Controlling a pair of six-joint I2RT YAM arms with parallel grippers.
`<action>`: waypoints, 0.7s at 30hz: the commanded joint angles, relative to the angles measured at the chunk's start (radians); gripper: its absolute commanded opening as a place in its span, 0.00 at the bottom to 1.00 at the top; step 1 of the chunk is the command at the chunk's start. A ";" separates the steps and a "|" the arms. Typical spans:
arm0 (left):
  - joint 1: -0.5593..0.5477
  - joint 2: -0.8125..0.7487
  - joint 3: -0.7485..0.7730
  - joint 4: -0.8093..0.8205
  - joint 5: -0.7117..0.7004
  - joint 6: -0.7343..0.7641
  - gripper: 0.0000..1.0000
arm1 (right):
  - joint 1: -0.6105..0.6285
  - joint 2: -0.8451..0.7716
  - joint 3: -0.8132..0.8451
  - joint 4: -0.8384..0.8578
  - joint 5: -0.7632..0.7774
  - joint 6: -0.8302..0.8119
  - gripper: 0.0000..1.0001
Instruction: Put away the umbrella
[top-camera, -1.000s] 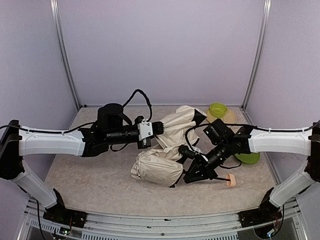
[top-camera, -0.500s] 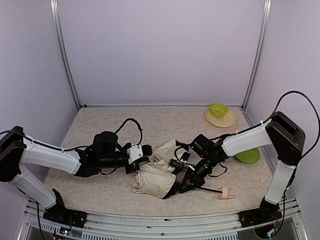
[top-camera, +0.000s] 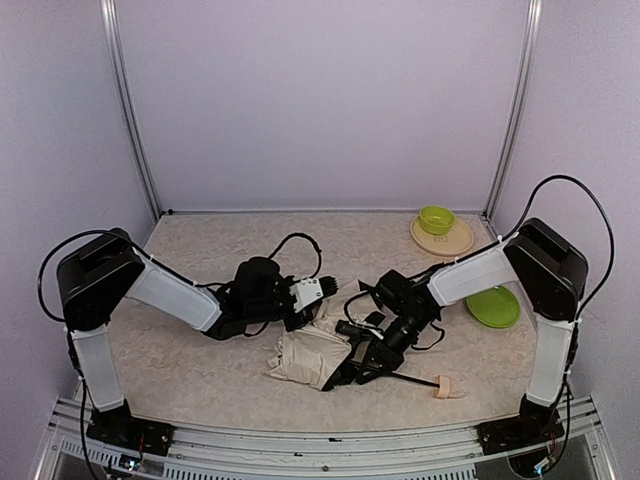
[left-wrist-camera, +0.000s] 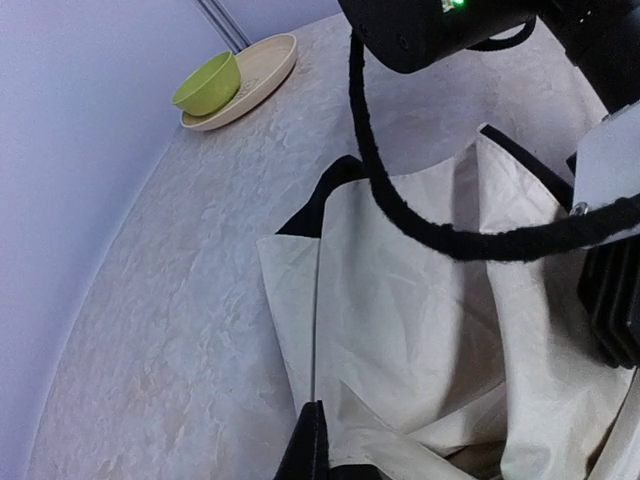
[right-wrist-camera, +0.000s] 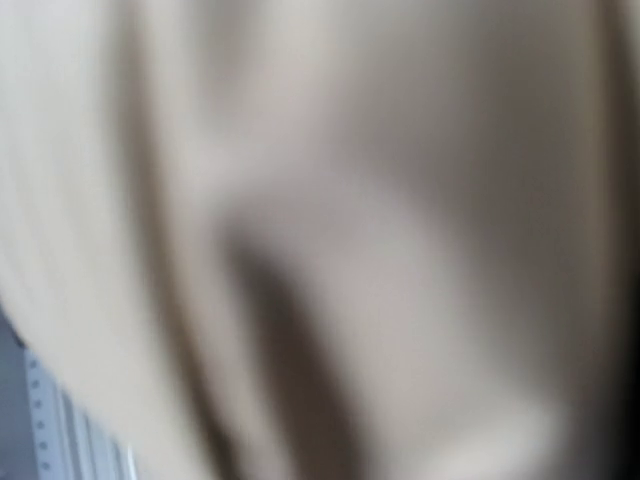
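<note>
Both arms have folded back toward the near edge since a sec ago, elbows now raised, and the umbrella has come down w/ them. Its cream fabric, spread toward the far side before, now lies in a tighter heap on the tabletop, approx mid-width and closer to the near edge than the far one. Its handle has slid nearer the near edge too.

Left gripper sits low at the heap's far-left side, closed. Left wrist cam shows one dark fingertip over the umbrella, black lining peeking out at the folds; can't tell whether any cloth is pinched. Black cable crosses that view above the cloth.

Right gripper is at the heap's right side, clamped on the thin black shaft. That shaft runs out to the right and ends in the beige handle, which lies on the tabletop. Right wrist cam is mostly filled w/ blurred cream umbrella cloth; only the metal rail at the table's edge shows besides, at the lower left.

Far-right corner: green bowl in a beige plate. Green dish lies near the right edge, partly behind the right arm.
</note>
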 joint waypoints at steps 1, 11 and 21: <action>0.013 0.071 0.098 0.046 0.013 0.017 0.10 | 0.006 0.048 0.016 -0.119 0.057 -0.036 0.00; 0.077 -0.069 0.094 -0.132 -0.137 -0.021 0.68 | -0.020 0.074 0.016 -0.093 0.073 0.010 0.00; 0.021 -0.290 0.220 -0.445 -0.453 -0.010 0.90 | -0.028 0.074 0.034 -0.099 0.061 0.015 0.00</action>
